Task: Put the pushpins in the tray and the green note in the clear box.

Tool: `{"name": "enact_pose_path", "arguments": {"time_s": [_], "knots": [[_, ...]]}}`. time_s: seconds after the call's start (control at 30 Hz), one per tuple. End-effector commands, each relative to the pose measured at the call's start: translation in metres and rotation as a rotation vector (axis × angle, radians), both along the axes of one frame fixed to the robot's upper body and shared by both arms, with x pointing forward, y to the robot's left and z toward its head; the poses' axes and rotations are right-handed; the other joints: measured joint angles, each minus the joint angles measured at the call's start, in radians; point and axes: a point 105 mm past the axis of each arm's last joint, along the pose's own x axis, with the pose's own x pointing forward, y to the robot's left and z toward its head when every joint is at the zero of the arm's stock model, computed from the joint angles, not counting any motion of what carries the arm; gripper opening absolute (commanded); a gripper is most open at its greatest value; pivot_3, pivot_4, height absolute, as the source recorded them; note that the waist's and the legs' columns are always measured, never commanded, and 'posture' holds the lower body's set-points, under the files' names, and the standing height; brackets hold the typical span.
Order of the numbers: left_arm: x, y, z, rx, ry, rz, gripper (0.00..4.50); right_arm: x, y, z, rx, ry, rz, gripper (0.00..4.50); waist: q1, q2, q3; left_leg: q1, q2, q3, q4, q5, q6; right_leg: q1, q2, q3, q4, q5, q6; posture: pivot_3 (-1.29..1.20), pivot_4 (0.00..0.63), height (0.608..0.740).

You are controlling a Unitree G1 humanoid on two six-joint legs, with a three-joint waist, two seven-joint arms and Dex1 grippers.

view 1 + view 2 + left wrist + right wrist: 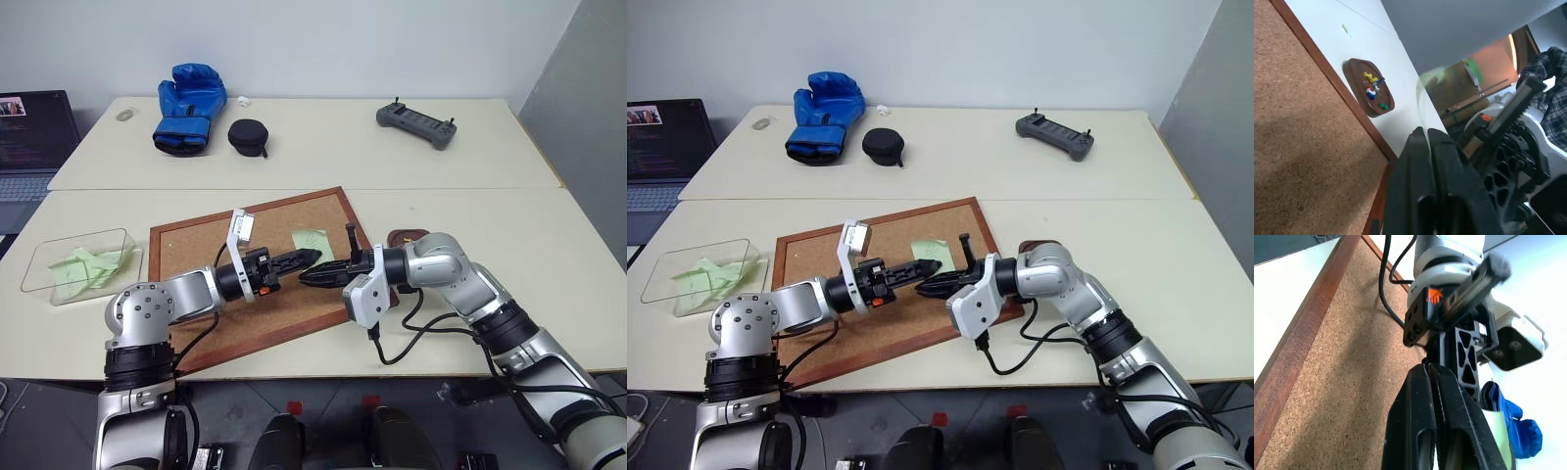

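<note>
My left gripper (313, 256) and right gripper (304, 279) meet tip to tip above the cork board (196, 250), both shut. The green note (312, 241) stands at their tips. In the left wrist view a pale green edge (1434, 78) rises from between the left fingertips (1422, 134). The note (1493, 431) lies beside the right fingers (1449, 421), not visibly between them. The tray (1354, 68) holds several pushpins (1373, 88) and sits just off the board's right edge, half hidden by my right arm (407, 236). The clear box (39, 259) at the left holds green slips.
On the far table lie a blue boxing glove (188, 108), a black round case (248, 136) and a grey controller (416, 124). A laptop (34, 132) stands at the far left. A black cable (421, 338) loops below my right arm.
</note>
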Motion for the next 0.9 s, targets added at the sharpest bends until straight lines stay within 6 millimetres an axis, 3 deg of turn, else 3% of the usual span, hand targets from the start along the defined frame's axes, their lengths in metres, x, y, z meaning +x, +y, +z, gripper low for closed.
{"name": "enact_pose_path", "arguments": {"time_s": [0.03, 0.3, 0.47, 0.63, 0.8, 0.9], "knots": [[0.002, 0.001, 0.008, 0.021, -0.068, 0.003, 0.01, 0.002, 0.001, 0.017, 0.063, 0.006, -0.010, 0.00, 0.000, 0.000, 0.000, 0.000, 0.000, 0.000, 0.000, 0.000, 0.000, 0.000, 0.000, 0.000, 0.000, 0.000, 0.000, 0.00, 0.150, 0.740], [0.010, 0.003, 0.009, 0.051, -0.109, 0.008, 0.01, -0.012, 0.003, 0.038, 0.197, 0.328, -0.035, 0.00, 0.003, 0.000, 0.000, -0.001, 0.001, -0.001, 0.000, 0.000, 0.000, 0.000, 0.000, 0.000, 0.000, 0.000, 0.000, 0.00, 0.150, 0.740], [0.010, 0.004, 0.008, 0.059, -0.118, 0.003, 0.01, -0.027, 0.001, 0.040, 0.196, 0.493, -0.025, 0.00, 0.004, 0.000, 0.000, -0.001, 0.001, -0.001, 0.000, 0.000, 0.000, 0.000, -0.001, 0.000, -0.001, 0.000, 0.000, 0.00, 0.150, 0.740], [0.010, 0.002, 0.009, 0.076, -0.142, -0.006, 0.01, -0.016, -0.006, 0.048, 0.270, 0.590, -0.116, 0.00, 0.003, 0.000, 0.000, -0.001, 0.000, -0.001, 0.000, 0.000, 0.000, 0.000, -0.001, 0.000, -0.001, 0.000, 0.000, 0.00, 0.150, 0.740], [0.005, 0.002, 0.019, 0.195, -0.291, -0.024, 0.01, 0.019, -0.049, 0.055, 0.469, 0.692, -0.425, 0.00, 0.004, 0.000, 0.000, -0.002, 0.000, -0.002, 0.000, 0.000, 0.000, 0.000, -0.001, 0.000, -0.001, 0.000, 0.000, 0.00, 0.150, 0.740], [-0.004, -0.008, 0.030, 0.305, -0.470, -0.076, 0.01, 0.032, -0.093, 0.039, 0.580, 0.755, -0.693, 0.00, 0.009, 0.000, 0.000, -0.003, 0.001, -0.002, -0.001, 0.000, 0.000, 0.000, -0.002, 0.001, -0.003, 0.000, 0.000, 0.00, 0.150, 0.740]]}}
